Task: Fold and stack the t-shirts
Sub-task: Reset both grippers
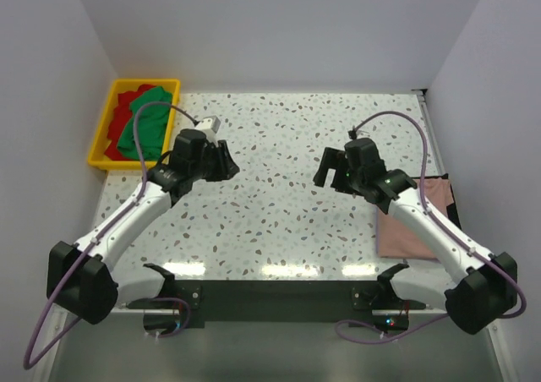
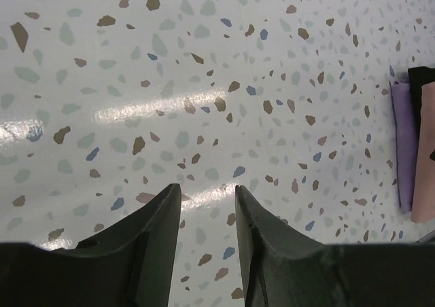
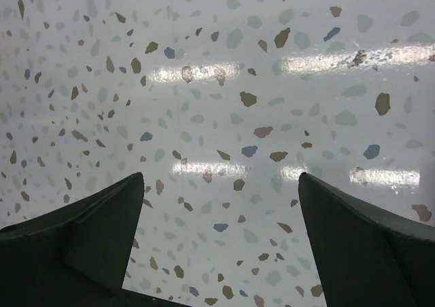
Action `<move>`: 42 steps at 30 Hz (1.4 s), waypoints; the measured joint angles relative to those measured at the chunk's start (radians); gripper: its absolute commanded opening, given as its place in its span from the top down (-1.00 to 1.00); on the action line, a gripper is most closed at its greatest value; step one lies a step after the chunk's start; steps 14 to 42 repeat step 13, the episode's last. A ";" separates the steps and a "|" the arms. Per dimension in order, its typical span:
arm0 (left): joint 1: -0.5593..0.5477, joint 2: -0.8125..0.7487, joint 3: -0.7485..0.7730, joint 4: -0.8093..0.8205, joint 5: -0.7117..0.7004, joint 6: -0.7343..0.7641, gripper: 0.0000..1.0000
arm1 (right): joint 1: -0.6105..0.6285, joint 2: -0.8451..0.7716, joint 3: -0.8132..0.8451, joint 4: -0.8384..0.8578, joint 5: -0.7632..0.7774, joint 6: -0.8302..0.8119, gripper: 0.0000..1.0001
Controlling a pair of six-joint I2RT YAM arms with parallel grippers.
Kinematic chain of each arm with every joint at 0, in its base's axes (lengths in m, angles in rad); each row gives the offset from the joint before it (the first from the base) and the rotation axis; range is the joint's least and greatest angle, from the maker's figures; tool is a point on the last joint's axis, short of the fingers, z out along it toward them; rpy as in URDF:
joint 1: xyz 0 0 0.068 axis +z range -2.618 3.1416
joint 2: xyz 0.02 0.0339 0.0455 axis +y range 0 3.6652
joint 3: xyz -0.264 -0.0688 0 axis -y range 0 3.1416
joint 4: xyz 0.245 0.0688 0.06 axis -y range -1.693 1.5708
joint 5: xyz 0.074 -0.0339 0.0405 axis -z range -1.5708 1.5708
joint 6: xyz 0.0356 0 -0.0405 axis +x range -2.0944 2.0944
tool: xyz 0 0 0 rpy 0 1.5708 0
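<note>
A folded dusty-pink t-shirt [image 1: 412,223] lies at the table's right edge, on top of a stack with a black one [image 1: 451,198] showing beneath. The left wrist view shows that stack's edge: lavender [image 2: 402,140], black [image 2: 422,83] and pink [image 2: 427,157] layers. A green t-shirt [image 1: 144,130] and a red one [image 1: 127,99] lie crumpled in the yellow bin [image 1: 102,134] at the far left. My left gripper [image 1: 226,162] [image 2: 207,188] hovers over bare table, its jaws slightly apart and empty. My right gripper [image 1: 323,172] [image 3: 221,176] hovers over bare table, wide open and empty.
The speckled terrazzo tabletop [image 1: 279,204] spreads between the two grippers. White walls close in the back and both sides. A black mounting bar [image 1: 279,293] with the arm bases runs along the near edge.
</note>
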 measured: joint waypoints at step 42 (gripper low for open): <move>0.000 -0.041 -0.032 -0.018 -0.081 0.043 0.13 | 0.021 0.061 -0.033 0.108 0.024 -0.047 -0.97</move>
